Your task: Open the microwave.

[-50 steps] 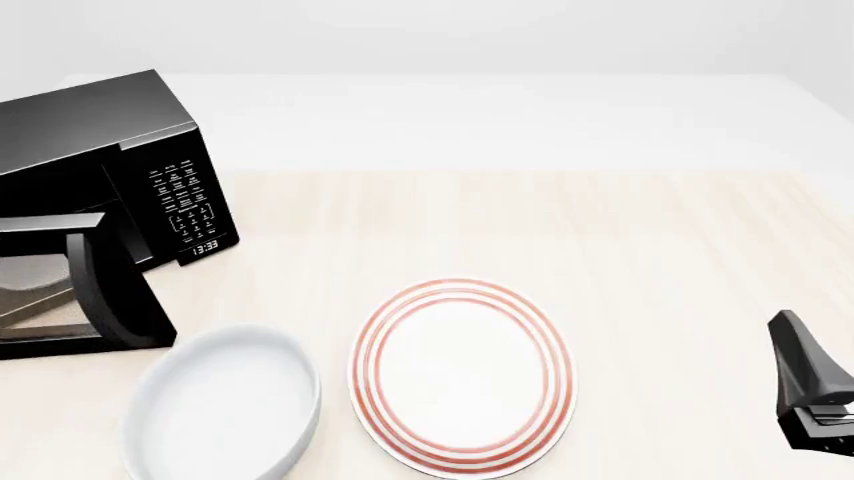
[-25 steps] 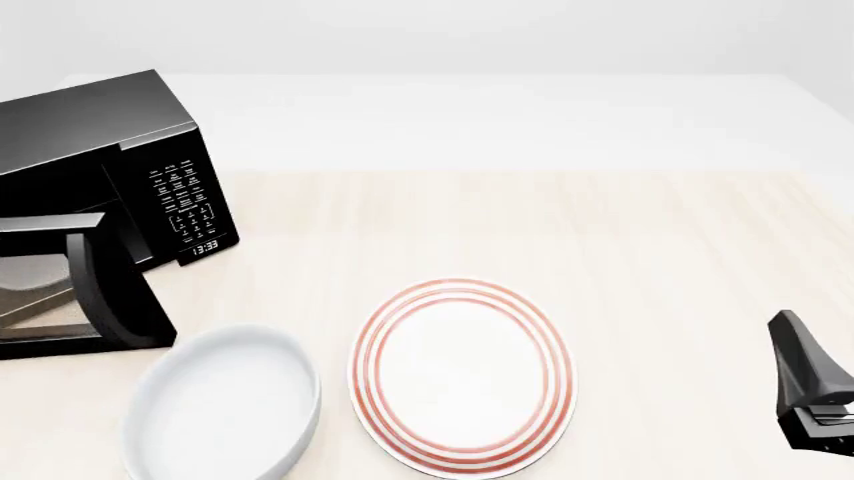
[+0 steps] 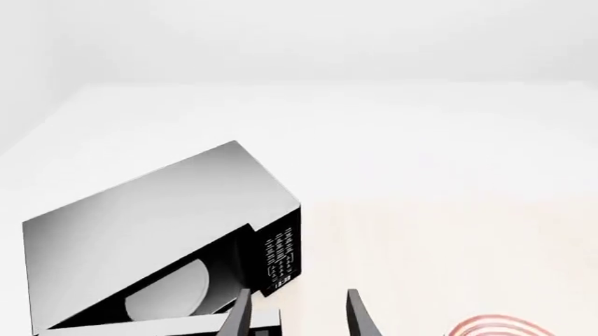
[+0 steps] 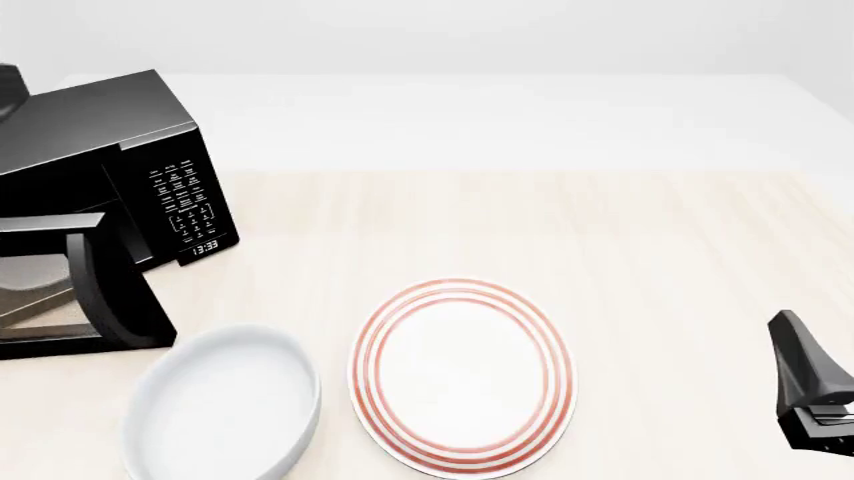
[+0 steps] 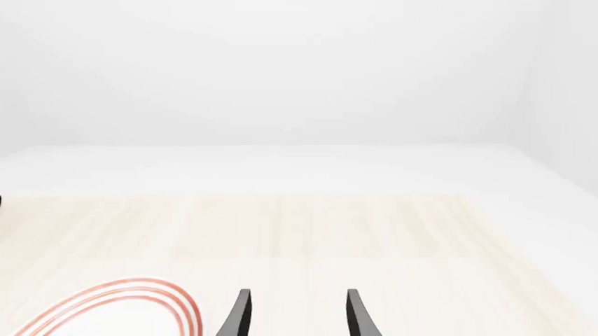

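Observation:
The microwave (image 4: pixel 94 130) is a glossy black box at the table's far left. Its windowed door (image 4: pixel 40 285) stands swung out toward the camera, with the bar handle (image 4: pixel 91 285) at the free edge. The keypad (image 4: pixel 187 205) shows white lettering. In the left wrist view the microwave (image 3: pixel 140 217) lies below and ahead, and its pale turntable (image 3: pixel 168 290) shows through the open front. My left gripper (image 3: pixel 297 318) is open with nothing between its fingers. My right gripper (image 5: pixel 297 318) is open and empty over bare table.
A white bowl (image 4: pixel 224 405) sits in front of the microwave door. A red-ringed plate (image 4: pixel 463 287) lies mid-table beside it. The right arm's dark body (image 4: pixel 807 375) rests at the lower right edge. A dark part of the left arm (image 4: pixel 7 90) shows at the left edge.
A dark part of the left arm has come into the front view at the upper left edge, above the microwave. Microwave, door, bowl, plate and right arm have not moved.

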